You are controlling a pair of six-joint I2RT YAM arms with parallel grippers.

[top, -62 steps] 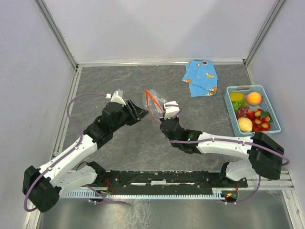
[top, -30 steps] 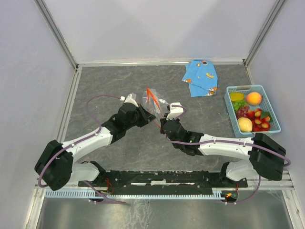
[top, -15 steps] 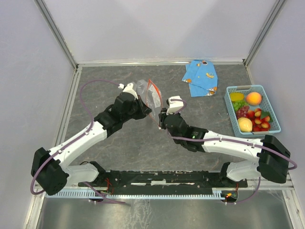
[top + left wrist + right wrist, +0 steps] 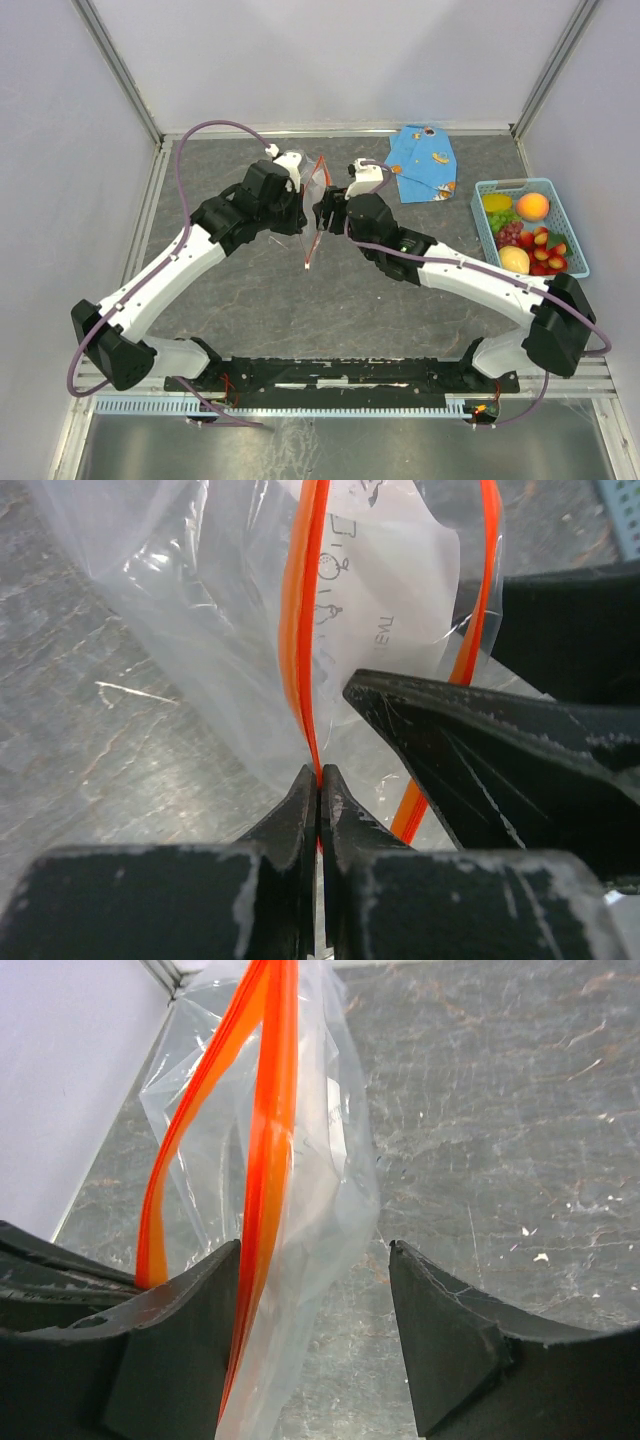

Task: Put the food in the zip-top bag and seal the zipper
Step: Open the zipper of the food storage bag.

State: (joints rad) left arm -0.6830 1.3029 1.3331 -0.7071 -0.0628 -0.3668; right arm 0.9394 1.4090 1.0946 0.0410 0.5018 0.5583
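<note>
The clear zip-top bag [image 4: 313, 205] hangs above the table's middle, its orange-red zipper [image 4: 312, 225] running almost vertically. My left gripper [image 4: 302, 205] is shut on one zipper strip [image 4: 305, 630], pinched right at the fingertips [image 4: 319, 772]. My right gripper [image 4: 326, 212] stands open around the bag [image 4: 320, 1190]. The other strip [image 4: 270, 1110] lies against its left finger [image 4: 190, 1310], and its right finger is apart from the plastic. The food lies in the basket at the right: a peach [image 4: 533, 206], a lemon [image 4: 497, 202], an apple [image 4: 514, 261], grapes [image 4: 505, 222] and strawberries [image 4: 548, 255].
A light-blue slotted basket [image 4: 485, 238] stands at the right edge of the table. A folded blue patterned cloth [image 4: 423, 163] lies at the back right. White walls with metal frame posts close in the grey table on three sides.
Both arms carried the bag up and toward the back. My left gripper closed on the zipper strip and holds the bag; my right gripper opened and let go.
</note>
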